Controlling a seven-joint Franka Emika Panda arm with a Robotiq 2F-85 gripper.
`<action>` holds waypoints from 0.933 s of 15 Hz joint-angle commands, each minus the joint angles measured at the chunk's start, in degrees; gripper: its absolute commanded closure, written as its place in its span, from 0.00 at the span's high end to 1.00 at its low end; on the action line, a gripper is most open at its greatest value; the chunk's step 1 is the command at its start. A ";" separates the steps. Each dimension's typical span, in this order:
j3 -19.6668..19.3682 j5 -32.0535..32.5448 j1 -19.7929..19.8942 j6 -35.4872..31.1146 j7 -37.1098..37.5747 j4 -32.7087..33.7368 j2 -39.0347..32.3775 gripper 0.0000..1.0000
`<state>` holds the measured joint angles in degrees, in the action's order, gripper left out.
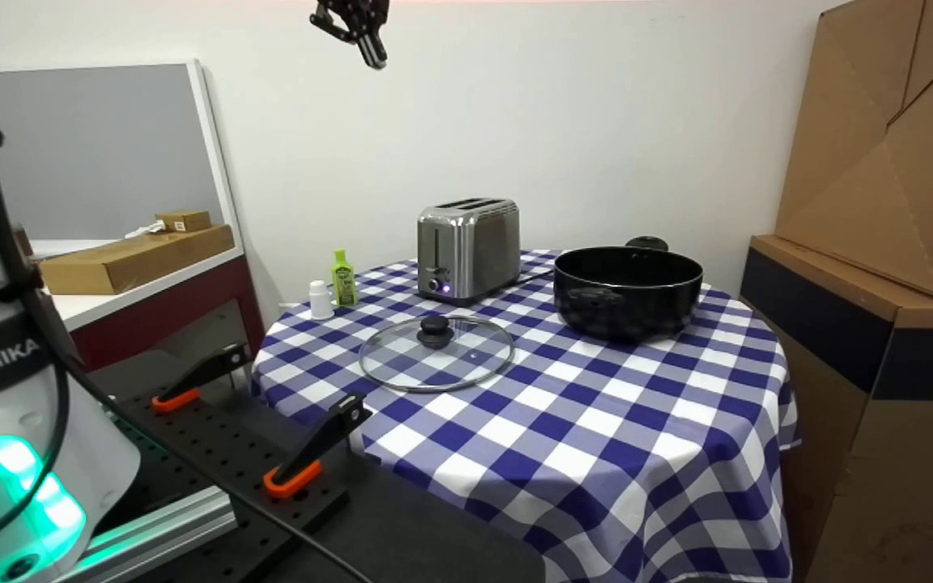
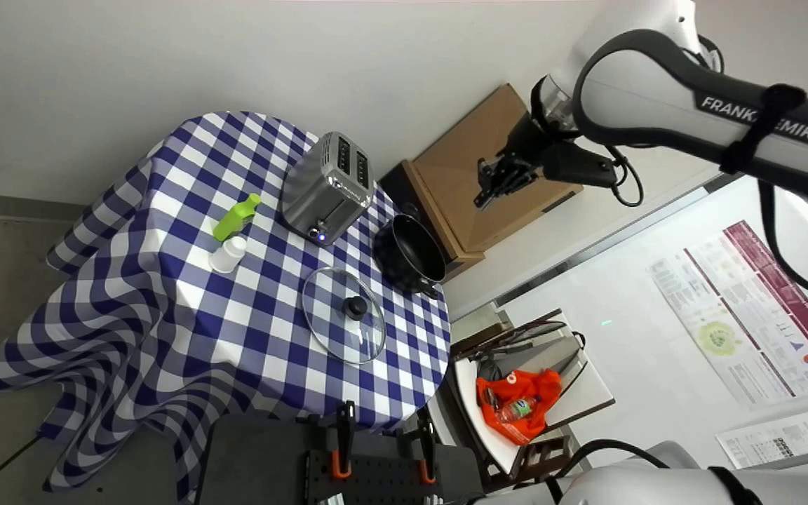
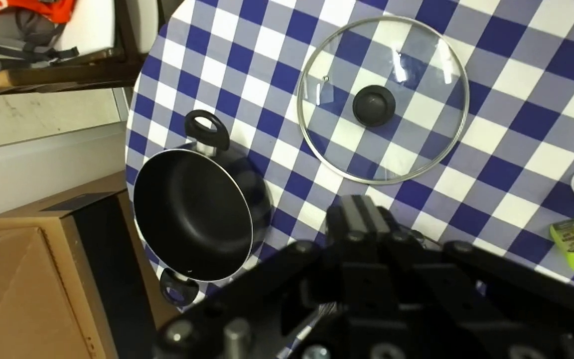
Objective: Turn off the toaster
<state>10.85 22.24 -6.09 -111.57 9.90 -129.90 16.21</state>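
Observation:
The shiny silver toaster [image 1: 479,251] stands upright on the checked table, and it also shows in an exterior view [image 2: 323,189]. Its front has a slot with a lever [image 1: 436,270] that appears low, and a knob with a lit bluish-purple light [image 1: 445,288], also lit in an exterior view [image 2: 321,237]. In the wrist view the toaster is mostly hidden behind the gripper. My gripper [image 1: 372,53] is high above the table, well above and apart from the toaster, and also shows in an exterior view [image 2: 485,200]. In the wrist view its fingertips [image 3: 364,214] are together with nothing between them.
A black pot [image 1: 628,300] stands beside the toaster. A glass lid [image 3: 384,99] with a black knob lies flat in front of it. A green bottle [image 1: 343,279] and a white cup [image 1: 321,300] stand near the table edge. Cardboard boxes [image 1: 879,202] and a wall border the table.

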 commanded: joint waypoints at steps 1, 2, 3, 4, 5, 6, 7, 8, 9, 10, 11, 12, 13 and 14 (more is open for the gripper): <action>0.38 4.62 1.12 -8.90 6.09 -0.97 -6.54 0.00; 0.29 6.03 1.27 -11.58 7.55 -1.28 -8.89 0.00; 0.29 7.89 1.39 -13.65 9.09 -1.32 -11.00 0.01; 0.19 9.89 1.33 -16.00 10.63 -1.34 -13.46 0.00; -0.01 11.65 1.12 -17.69 12.04 -1.11 -15.51 0.00; -0.41 13.02 0.82 -19.57 12.95 -0.84 -17.64 0.00; -0.90 14.10 0.47 -21.36 13.65 -0.60 -19.68 0.00; -1.39 14.53 0.17 -23.01 13.61 -0.30 -21.72 0.00; -1.99 15.93 -0.06 -24.39 14.33 0.09 -23.72 0.00; -2.75 18.06 -0.36 -25.30 15.54 0.61 -25.58 0.00; -3.49 19.52 -0.75 -25.86 16.27 1.16 -27.09 0.00; -4.35 21.24 -1.07 -26.56 17.26 1.82 -28.79 0.00; -5.15 22.48 -1.34 -27.17 18.02 2.57 -30.40 0.00; -5.96 23.57 -1.58 -27.91 18.53 3.46 -32.08 0.00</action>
<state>7.60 42.02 -6.08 -137.43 25.86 -129.91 -10.75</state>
